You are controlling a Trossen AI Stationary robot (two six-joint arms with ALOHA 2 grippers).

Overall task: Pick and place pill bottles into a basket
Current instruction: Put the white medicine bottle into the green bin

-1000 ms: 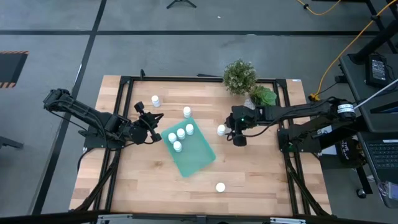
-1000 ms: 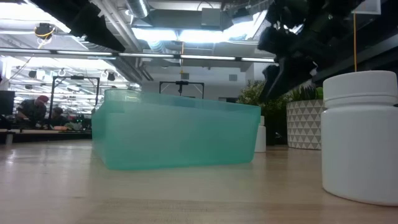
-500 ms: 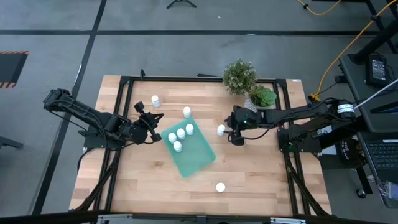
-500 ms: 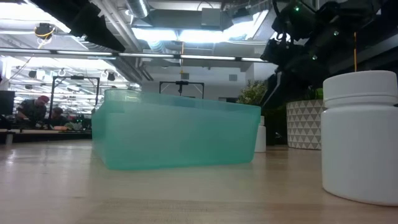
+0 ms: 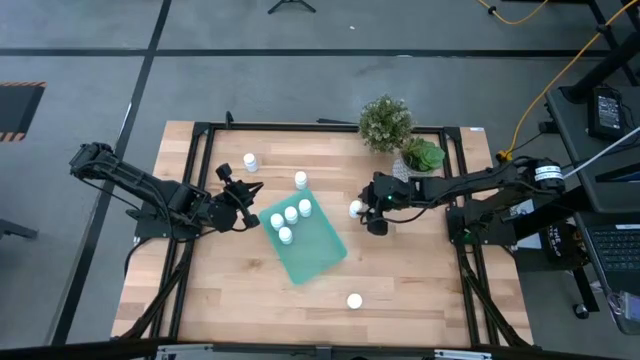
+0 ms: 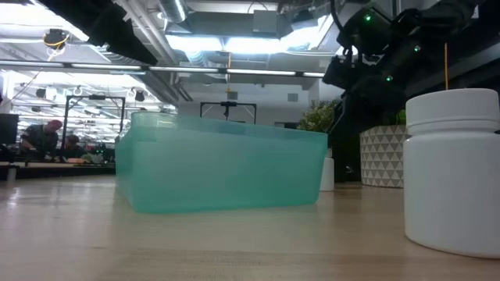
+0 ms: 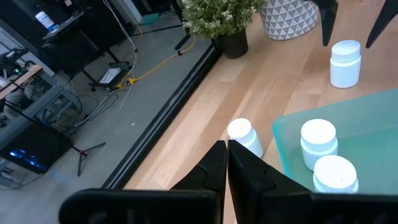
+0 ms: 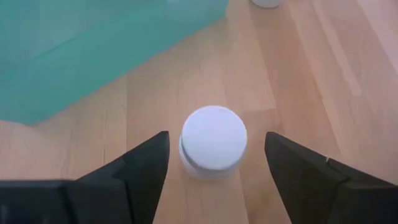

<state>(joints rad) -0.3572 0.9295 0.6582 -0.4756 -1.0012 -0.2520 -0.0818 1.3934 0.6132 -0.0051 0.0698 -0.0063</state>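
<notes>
Nearest pill bottle [image 6: 453, 172] cropped by low view's right edge. Basket [image 6: 219, 176] hides bottles inside. Background people too blurred to read.

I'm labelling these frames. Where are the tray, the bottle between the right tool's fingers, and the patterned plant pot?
tray [image 5: 318, 250]: high view, bare floor.
bottle [image 8: 213, 137]: right wrist view, cap top.
plant pot [image 6: 381, 156]: low view, patterned side.

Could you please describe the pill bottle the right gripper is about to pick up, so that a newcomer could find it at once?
Start at the teal basket mid-table and look just off its right side, toward the plant pots. There one white pill bottle stands upright on bare wood between the open fingers of the right gripper. No other bottle has a gripper around it.
</notes>
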